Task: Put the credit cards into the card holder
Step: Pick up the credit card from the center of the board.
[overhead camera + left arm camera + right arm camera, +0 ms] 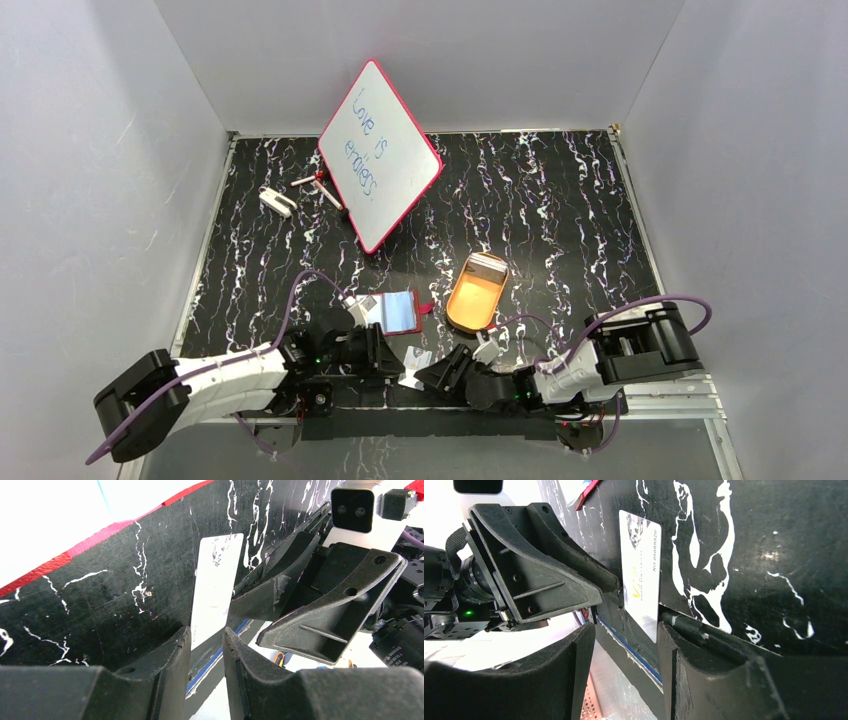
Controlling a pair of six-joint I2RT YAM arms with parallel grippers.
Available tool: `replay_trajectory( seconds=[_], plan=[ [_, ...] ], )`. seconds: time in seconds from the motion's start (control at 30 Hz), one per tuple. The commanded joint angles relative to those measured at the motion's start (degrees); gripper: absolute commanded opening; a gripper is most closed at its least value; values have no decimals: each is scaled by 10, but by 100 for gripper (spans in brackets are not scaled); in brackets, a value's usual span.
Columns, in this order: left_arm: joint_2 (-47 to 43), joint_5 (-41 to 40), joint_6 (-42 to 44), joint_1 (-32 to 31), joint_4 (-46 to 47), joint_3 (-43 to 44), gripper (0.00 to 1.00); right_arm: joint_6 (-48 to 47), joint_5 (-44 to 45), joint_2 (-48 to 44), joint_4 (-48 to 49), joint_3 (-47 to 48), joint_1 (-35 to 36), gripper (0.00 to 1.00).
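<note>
Bench seen from above and from both wrists, largest item first.

**Table** [560, 220]: one black, white-veined top that carries everything.

**Whiteboard** [380, 155]: one, red-framed and handwritten, lying askew at the back, well apart from the work.

**Tray** [477, 295]: one orange oval dish right of centre, with a stack of pale, flat things at its back end.

**Card holder** [400, 312]: one red wallet just left of the tray. It is spread open with its shiny bluish sleeve facing up, probably so that a card can be slid in. Whether a card already sits inside cannot be told.

**Left gripper** [206, 632]: jaws narrowly apart and clamped on nothing. They straddle the table's front edge at the near end of the card, which suggests a pinch from above and below.

**Right gripper** [625, 626]: jaws wide apart and holding nothing. One finger lies on the table alongside the card, probably to brace it or nudge it outward.

**Card** [416, 363]: one pale card in plain view, flat at the front edge between the two grippers and near the holder, not in it. Its end appears to reach the edge, where a finger could get beneath it.
</note>
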Motion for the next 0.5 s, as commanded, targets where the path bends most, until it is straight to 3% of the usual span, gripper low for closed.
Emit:
replay_trajectory(
  seconds=[0.0, 0.23, 0.47],
  plan=[
    [27, -6, 6, -8, -44, -15, 30, -16, 29, 33, 39, -3, 0, 58],
    [50, -3, -1, -13, -15, -19, 29, -44, 21, 54, 83, -2, -8, 55],
    [45, -4, -5, -15, -12, -23, 28, -45, 18, 73, 111, -2, -10, 46]
  ],
)
